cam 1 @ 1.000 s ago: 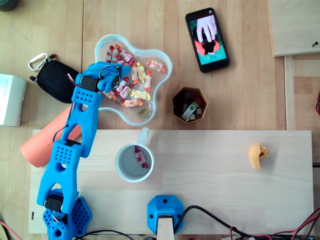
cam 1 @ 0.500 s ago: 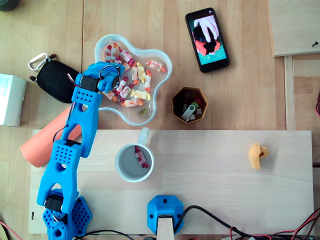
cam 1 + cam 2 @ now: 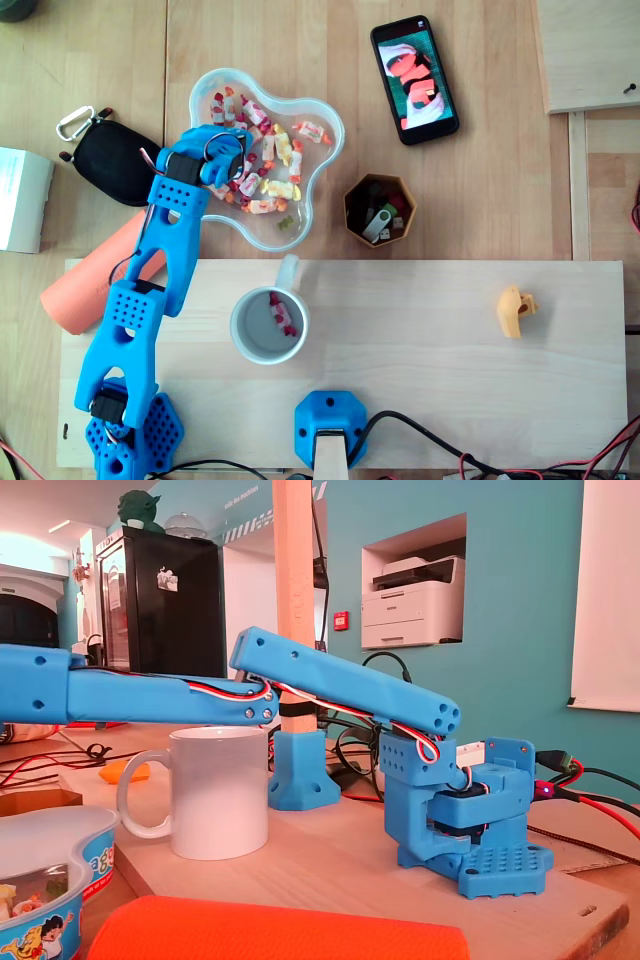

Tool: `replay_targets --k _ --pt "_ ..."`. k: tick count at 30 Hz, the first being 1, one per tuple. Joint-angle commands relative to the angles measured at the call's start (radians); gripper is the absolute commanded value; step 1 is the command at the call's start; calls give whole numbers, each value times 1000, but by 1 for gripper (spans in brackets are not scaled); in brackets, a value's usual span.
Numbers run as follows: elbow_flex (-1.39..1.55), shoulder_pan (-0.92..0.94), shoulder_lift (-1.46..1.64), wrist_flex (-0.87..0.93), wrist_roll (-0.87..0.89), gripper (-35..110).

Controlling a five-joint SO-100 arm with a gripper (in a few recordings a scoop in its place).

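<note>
Blue arm (image 3: 170,240) reaches into the clear bowl (image 3: 322,160) on the table (image 3: 480,200). I see the jaws low over the left side of the wrapped candies (image 3: 275,165), touching them. Can't tell from overhead whether they're clenched or released. White mug (image 3: 250,338) sits just below the bowl, one candy (image 3: 283,316) inside. Brown hex cup (image 3: 380,210) is right of the bowl.

Wrapped sweets (image 3: 272,186) in pink, yellow, orange and white are heaped loosely in a clear, wavy-rimmed bowl (image 3: 331,128), which is seen upright at the upper left of the overhead view.
</note>
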Motion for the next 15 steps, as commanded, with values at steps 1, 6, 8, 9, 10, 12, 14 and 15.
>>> replay_targets --k 1,6,8,9,10,12,14,15 --pt "-26 9 101 23 9 -4" --pt "-26 9 196 163 23 -4" --pt "-28 9 229 212 26 -4" --pt "-28 9 244 232 26 -4" --pt "-28 9 256 247 26 -4" --pt "-28 9 281 264 25 -4" --pt "-28 9 301 281 20 -4" --pt "-28 9 311 287 17 -4"
